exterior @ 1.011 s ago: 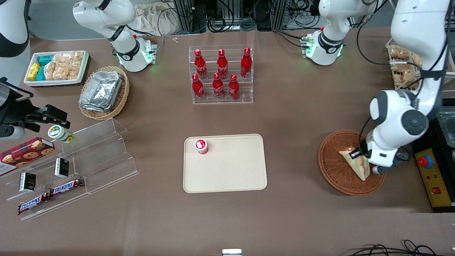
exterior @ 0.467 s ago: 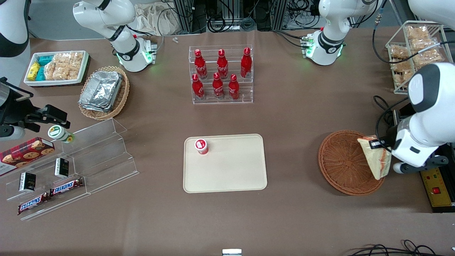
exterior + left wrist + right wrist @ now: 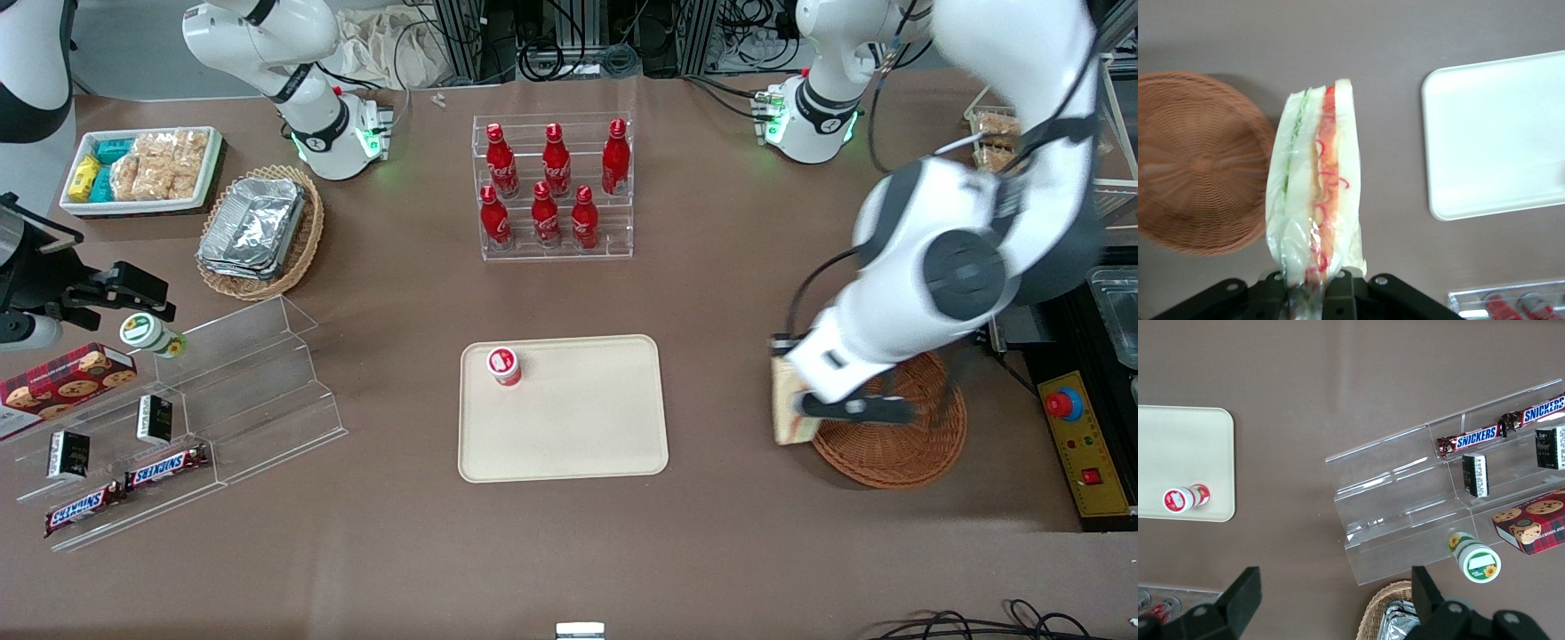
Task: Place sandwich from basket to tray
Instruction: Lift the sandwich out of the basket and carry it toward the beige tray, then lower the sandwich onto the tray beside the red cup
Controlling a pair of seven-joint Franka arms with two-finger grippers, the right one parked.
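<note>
My left gripper (image 3: 794, 400) is shut on the wrapped sandwich (image 3: 788, 411) and holds it in the air at the rim of the reddish-brown basket (image 3: 898, 444), on the side toward the tray. In the left wrist view the sandwich (image 3: 1317, 193) hangs edge-on with red, orange and green filling showing, its end pinched between the gripper's (image 3: 1313, 285) black fingers. It hangs over bare table between the basket (image 3: 1195, 163) and the cream tray (image 3: 1498, 133). The tray (image 3: 578, 427) lies mid-table, toward the parked arm's end from the basket.
A small red-capped bottle (image 3: 503, 365) stands on the tray. A clear rack of red cola bottles (image 3: 553, 187) stands farther from the camera than the tray. A box with a red stop button (image 3: 1080, 436) sits beside the basket.
The gripper lifted the sandwich out of the basket, swung out toward the working arm's end, then carried it across the basket to its tray-side rim.
</note>
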